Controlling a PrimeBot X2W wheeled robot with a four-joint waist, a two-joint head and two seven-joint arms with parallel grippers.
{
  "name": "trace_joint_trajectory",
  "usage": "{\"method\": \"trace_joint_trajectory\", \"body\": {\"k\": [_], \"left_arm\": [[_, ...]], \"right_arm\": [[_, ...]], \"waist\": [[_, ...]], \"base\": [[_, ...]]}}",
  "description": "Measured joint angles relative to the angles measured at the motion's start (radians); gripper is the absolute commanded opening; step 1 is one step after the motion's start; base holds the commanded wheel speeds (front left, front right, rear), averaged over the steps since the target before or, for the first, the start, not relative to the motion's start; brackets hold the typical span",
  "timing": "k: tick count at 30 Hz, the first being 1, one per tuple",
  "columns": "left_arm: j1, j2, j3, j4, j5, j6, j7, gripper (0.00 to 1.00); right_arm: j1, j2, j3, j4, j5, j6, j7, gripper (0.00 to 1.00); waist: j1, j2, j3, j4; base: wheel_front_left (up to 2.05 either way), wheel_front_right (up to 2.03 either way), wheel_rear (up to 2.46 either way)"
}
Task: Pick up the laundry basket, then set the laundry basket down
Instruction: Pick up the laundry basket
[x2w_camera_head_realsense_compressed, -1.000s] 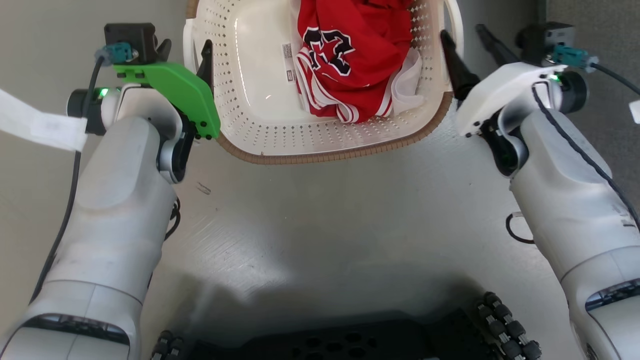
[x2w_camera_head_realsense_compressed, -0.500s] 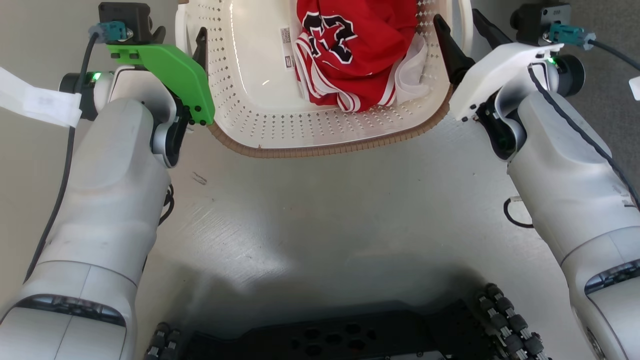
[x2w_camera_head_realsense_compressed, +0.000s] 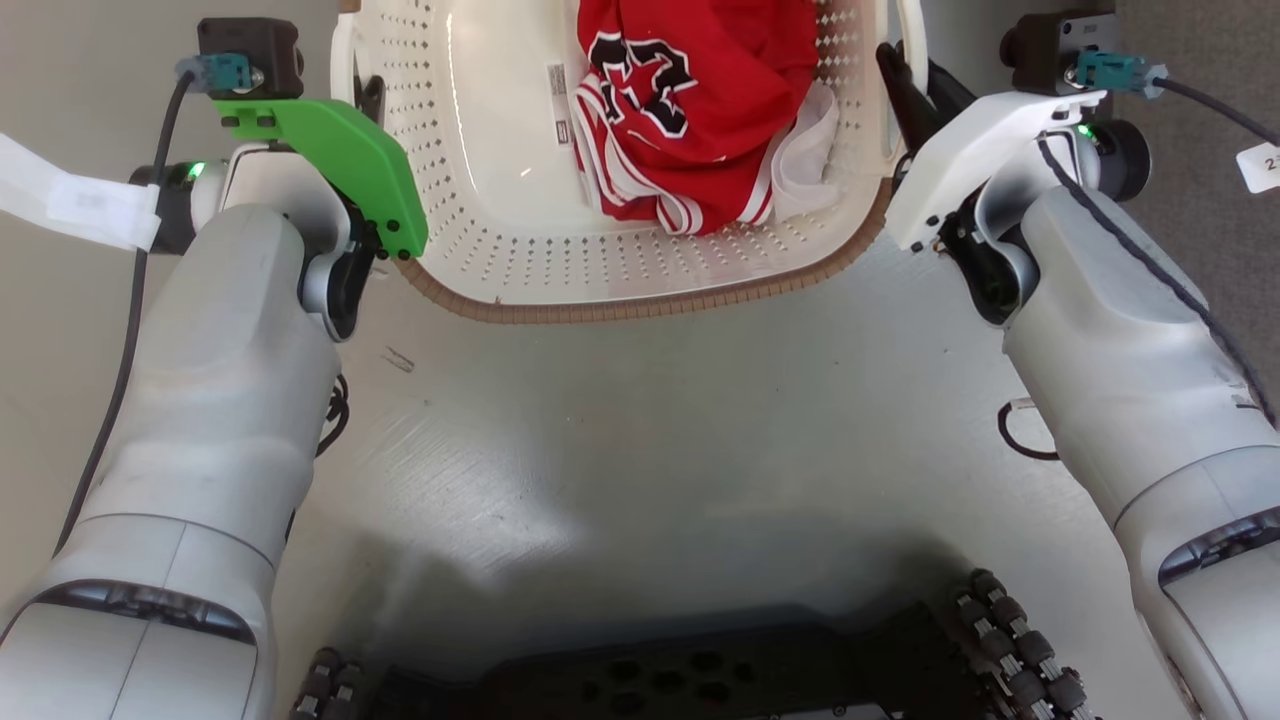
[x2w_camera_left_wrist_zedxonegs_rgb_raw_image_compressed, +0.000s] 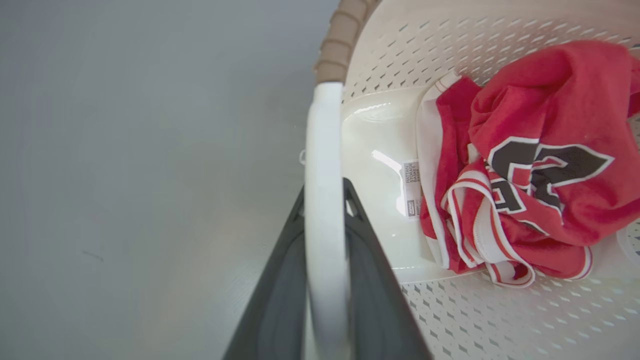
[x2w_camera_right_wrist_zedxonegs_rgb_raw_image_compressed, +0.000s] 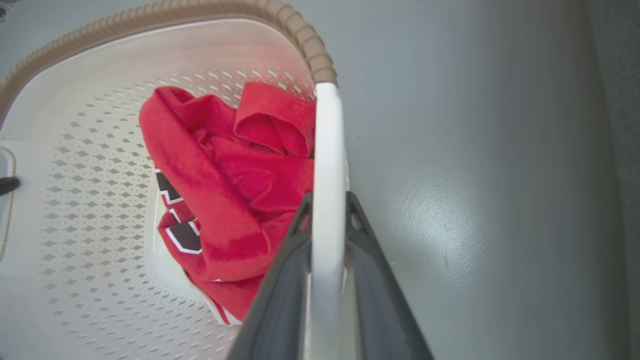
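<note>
Laundry basket (x2w_camera_head_realsense_compressed: 560, 260), 12 o'clock: my left pincer (x2w_camera_left_wrist_zedxonegs_rgb_raw_image_compressed: 325, 190), right pincer (x2w_camera_right_wrist_zedxonegs_rgb_raw_image_compressed: 328, 197) clamp its side handles (x2w_camera_left_wrist_zedxonegs_rgb_raw_image_compressed: 324, 125); lift and set-down seemingly pending.

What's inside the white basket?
A crumpled red garment with black-and-white lettering lies in the laundry basket, beside a small sticker on its floor. Anything under the garment is hidden.

A crumpled red jersey (x2w_camera_head_realsense_compressed: 700, 90), trimmed with white stripes and bearing black lettering outlined in white, lies bunched in the white basket on the pale grey floor (x2w_camera_head_realsense_compressed: 650, 430). A small dark scuff (x2w_camera_head_realsense_compressed: 398, 358) marks the floor's left side. A darker fabric surface (x2w_camera_head_realsense_compressed: 1210, 40) borders its right edge.
</note>
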Motion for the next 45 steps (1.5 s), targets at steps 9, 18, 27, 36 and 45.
{"method": "trace_joint_trajectory", "body": {"k": [9,18,27,36,45], "left_arm": [[0.001,-0.002,-0.016,0.041,-0.039,-0.017,0.000,0.00],[0.018,-0.003,-0.035,0.086,-0.097,-0.031,0.054,0.00],[0.059,-0.003,-0.060,0.119,-0.150,-0.035,0.109,0.00],[0.110,-0.004,-0.071,0.146,-0.201,-0.044,0.155,0.00],[0.155,-0.004,-0.080,0.170,-0.250,-0.047,0.215,0.00]], "right_arm": [[0.000,0.005,0.030,0.040,0.025,0.001,0.005,0.00],[0.005,0.012,0.064,0.069,0.071,0.002,0.035,0.00],[0.053,0.019,0.107,0.093,0.130,0.002,0.097,0.00],[0.097,0.024,0.142,0.104,0.168,0.002,0.157,0.00],[0.147,0.028,0.165,0.111,0.219,0.002,0.221,0.00]], "waist": [[0.0000,0.0000,-0.046,-0.001],[0.0000,0.0000,-0.115,-0.007],[0.0000,0.0000,-0.215,-0.013],[0.0000,0.0000,-0.315,-0.019],[0.0000,0.0000,-0.421,-0.027]], "base": [[0.00,0.00,0.00],[0.00,0.00,0.00],[0.00,0.00,0.00],[0.00,0.00,0.00],[0.00,0.00,0.00]]}}
